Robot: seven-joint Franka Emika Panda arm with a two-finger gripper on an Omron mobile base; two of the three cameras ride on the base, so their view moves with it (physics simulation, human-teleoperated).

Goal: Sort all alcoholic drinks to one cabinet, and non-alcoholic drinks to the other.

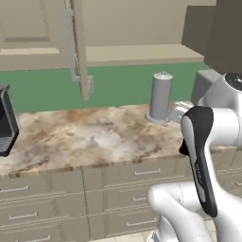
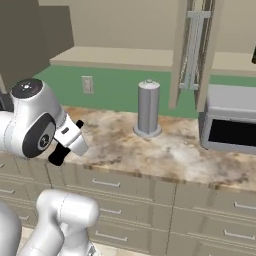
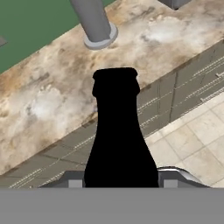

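You've got a black cola bottle filling the lower middle of the hand view, its cap pointing up the frame, and the tool is clamped around its middle with a grey finger showing on each side. Behind the bottle, the marbled worktop runs across the upper half, drawer fronts and floor tiles sit to the right. A grey canister stands at the top centre. In the left base view that canister sits right of centre on the worktop, with an open cabinet door hanging above. In the right base view, the dark bottle in your tool hangs at the left, over the worktop edge, and a microwave sits at the right.
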